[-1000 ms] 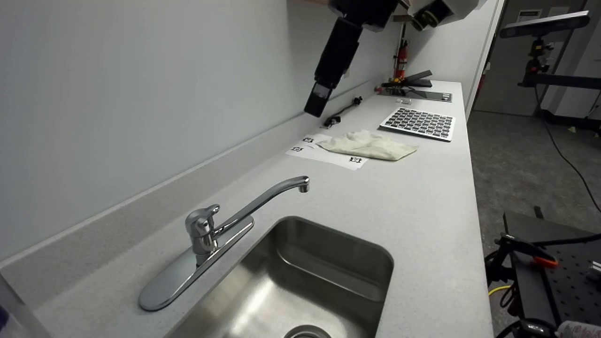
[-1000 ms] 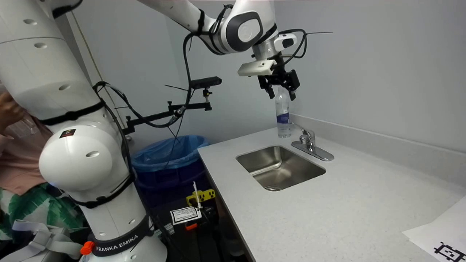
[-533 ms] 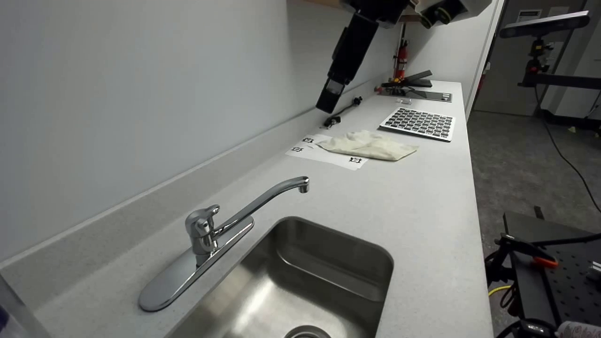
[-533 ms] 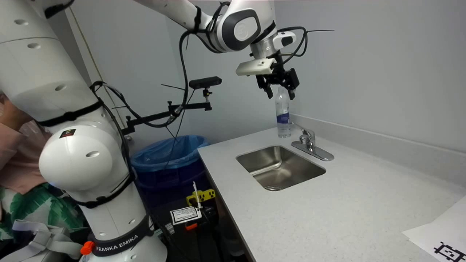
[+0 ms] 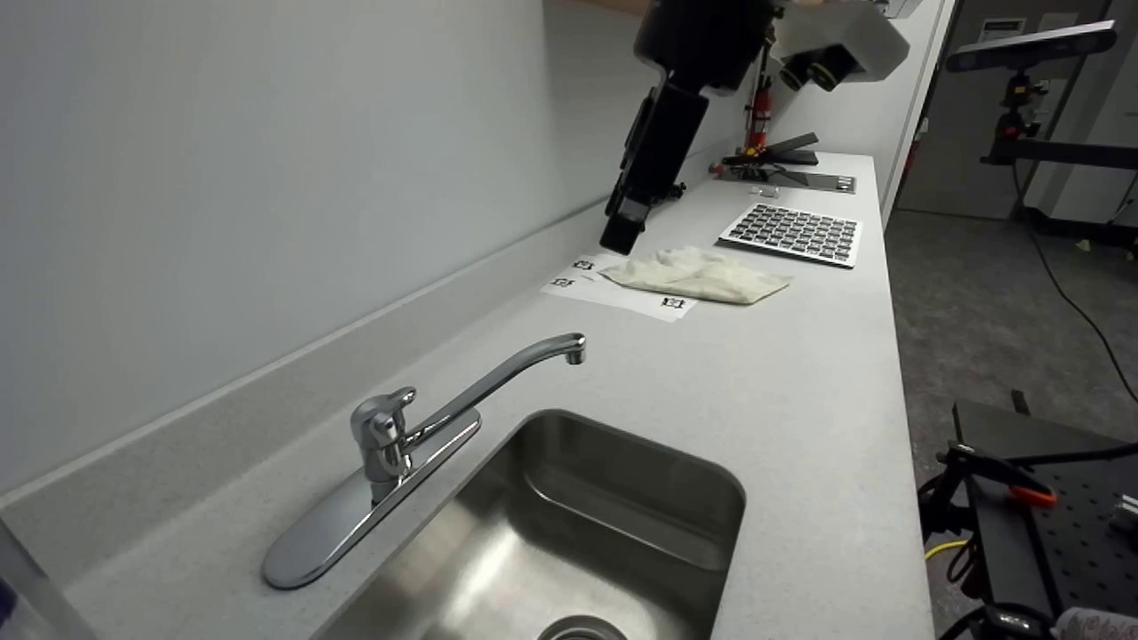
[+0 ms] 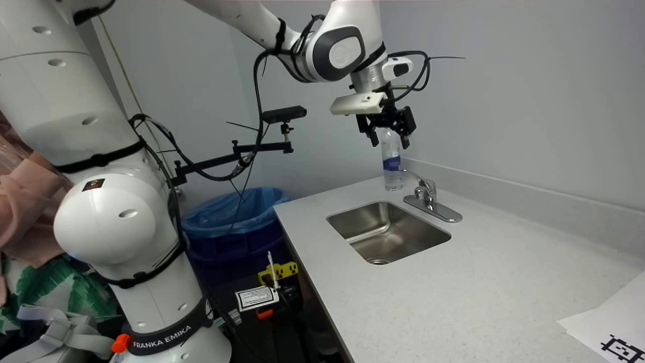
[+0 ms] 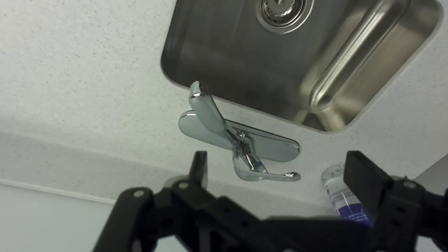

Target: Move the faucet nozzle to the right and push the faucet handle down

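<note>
My gripper (image 6: 390, 141) is open and empty, above the counter by the wall. It also shows from the side in an exterior view (image 5: 625, 233) and in the wrist view (image 7: 281, 171). The faucet nozzle (image 5: 498, 378), an arched chrome tube, slants over the base plate; its downturned tip is at the sink edge in the wrist view (image 7: 206, 108). The faucet handle (image 7: 280, 177) joins the top of the body and points right there, seen between the open fingers but apart from them. The handle (image 6: 411, 175) looks thin in an exterior view and short in an exterior view (image 5: 403, 397).
A clear bottle with a blue label (image 6: 392, 165) stands beside the faucet. The sink (image 6: 363, 234) lies in front of it, the wall backsplash (image 6: 504, 186) behind. A pale cloth (image 5: 698, 276), marker sheets (image 5: 613, 296) and a patterned board (image 5: 791, 233) lie along the counter.
My gripper rises slightly at first, then comes down; it is now lower than in both earlier moments. It stays open. The faucet has not moved.
</note>
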